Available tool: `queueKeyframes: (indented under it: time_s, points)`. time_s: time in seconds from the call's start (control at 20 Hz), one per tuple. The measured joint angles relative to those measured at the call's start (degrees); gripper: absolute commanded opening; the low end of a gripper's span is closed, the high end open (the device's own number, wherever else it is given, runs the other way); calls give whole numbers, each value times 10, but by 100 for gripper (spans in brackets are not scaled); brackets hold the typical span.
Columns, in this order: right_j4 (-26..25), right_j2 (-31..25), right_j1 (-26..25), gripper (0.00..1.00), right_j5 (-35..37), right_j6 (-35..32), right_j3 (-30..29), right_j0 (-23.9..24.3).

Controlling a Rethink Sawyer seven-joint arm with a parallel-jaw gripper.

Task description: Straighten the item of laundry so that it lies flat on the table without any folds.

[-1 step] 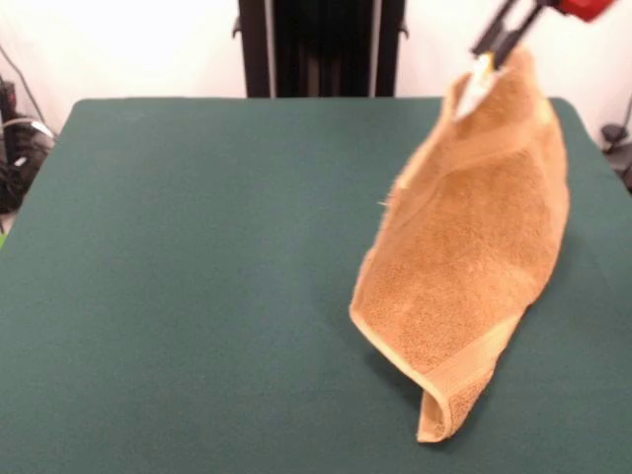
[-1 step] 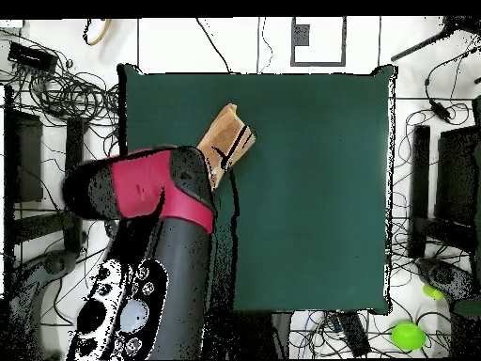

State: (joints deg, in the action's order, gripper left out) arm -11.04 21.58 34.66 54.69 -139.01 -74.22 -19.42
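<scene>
The tool, mostly cut off, grips the hanging towel.

The towel at the right of the front view is looped terry cloth, rough and matt, with smoother flat-woven bands along its edges. The table wears a dark green cloth-like top, matt and even. In the overhead view, the arm at lower left looks like smooth, faintly glossy plastic.
</scene>
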Motion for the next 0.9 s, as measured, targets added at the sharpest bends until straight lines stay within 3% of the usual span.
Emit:
queueKeyframes:
  time_s: [0.4,0.65,0.9]
  points:
    - [-93,-26,95,0,-82,55,-110,123]
    - [-116,-107,177,0,-155,174,-200,337]
    - [-115,-203,195,0,-205,266,-252,527]
